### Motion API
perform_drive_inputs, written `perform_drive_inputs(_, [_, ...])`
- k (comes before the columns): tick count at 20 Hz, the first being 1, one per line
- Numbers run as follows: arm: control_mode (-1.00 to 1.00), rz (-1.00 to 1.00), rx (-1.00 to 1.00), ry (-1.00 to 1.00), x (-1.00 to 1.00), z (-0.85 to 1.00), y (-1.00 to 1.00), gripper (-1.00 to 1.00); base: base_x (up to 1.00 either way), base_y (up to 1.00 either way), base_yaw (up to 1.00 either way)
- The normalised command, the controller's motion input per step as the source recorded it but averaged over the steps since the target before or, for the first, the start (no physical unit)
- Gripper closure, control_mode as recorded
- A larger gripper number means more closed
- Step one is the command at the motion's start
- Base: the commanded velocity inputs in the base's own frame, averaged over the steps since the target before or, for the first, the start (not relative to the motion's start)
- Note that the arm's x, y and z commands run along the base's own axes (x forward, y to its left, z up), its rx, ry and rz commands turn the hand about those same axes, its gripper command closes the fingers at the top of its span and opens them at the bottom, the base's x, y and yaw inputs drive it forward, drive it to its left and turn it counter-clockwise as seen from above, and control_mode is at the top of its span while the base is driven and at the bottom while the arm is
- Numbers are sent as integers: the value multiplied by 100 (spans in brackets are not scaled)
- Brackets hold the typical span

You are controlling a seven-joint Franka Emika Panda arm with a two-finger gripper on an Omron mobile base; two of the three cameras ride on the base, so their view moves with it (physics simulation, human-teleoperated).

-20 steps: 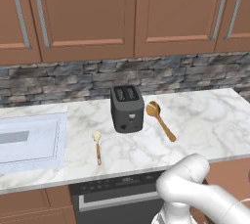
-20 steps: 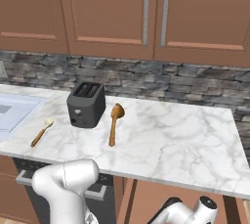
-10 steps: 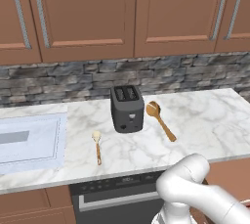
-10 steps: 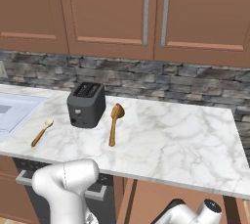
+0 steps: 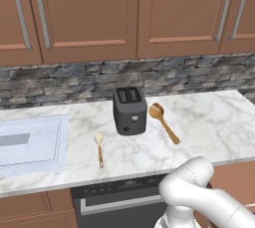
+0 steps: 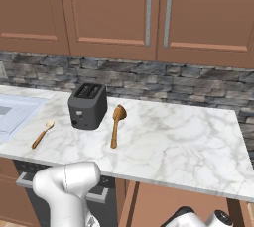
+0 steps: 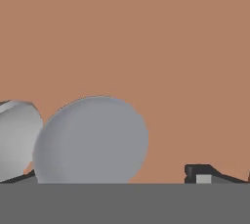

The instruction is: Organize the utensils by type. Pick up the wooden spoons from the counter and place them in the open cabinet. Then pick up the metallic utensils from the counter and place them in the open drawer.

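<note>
Brown wooden wall cabinets point(image 5: 84, 18) with long silver bar handles point(image 5: 20, 15): along the far wall above the table, doors shut.

Grey and dark stacked-stone backsplash point(image 5: 199, 75): band between the cabinets and the table top.

White table top with grey marble veining point(image 5: 214, 127): runs left to right over brown wooden base cabinets; carries the toaster and both spoons.

Pale sink basin point(image 5: 30, 142): set into the table at far left.

Dark oven front with a silver bar handle point(image 5: 119, 197): under the near edge of the table, below the toaster.

White robot arm point(image 5: 199, 197): rounded joint low in the near foreground, below table level.

Dark grey two-slot toaster point(image 5: 129, 111): upright, mid-table, towards the backsplash.

Golden-brown wooden spoon with round bowl and long thin handle point(image 5: 163, 121): flat on the table just right of the toaster, bowl towards the wall, handle angling near and right. Untouched.

Shorter wooden spoon with pale cream bowl and tan handle point(image 5: 99, 148): flat on the table, near and left of the toaster, between it and the sink, bowl at the far end. Untouched.

Hand point(image 7: 122, 176): low, close to a plain brown surface. One dark fingertip point(image 7: 205, 174) shows at lower right, far off centre, so the jaws probably stand wide apart; nothing held between them. Two rounded grey shapes at lower left cannot be identified.
</note>
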Motion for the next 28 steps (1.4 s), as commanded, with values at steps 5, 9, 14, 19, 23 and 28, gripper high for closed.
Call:
perform_drive_inputs(5, [-100, 0, 9, 1, -3, 44, 0, -100, 0, 0, 0])
perform_drive_inputs(9, [-100, 0, 10, 1, 0, 56, 8, -100, 0, 0, 0])
perform_drive_inputs(14, [-100, 0, 9, 2, -5, 57, 17, -100, 0, 0, 0])
perform_drive_inputs(19, [-100, 0, 7, 0, -20, 57, 27, -100, 0, 0, 0])
perform_drive_inputs(23, [-100, 0, 1, -1, -22, 57, 40, -100, 0, 0, 0])
perform_drive_inputs(28, [-100, 0, 0, -5, -16, 62, 48, -100, 0, 0, 0])
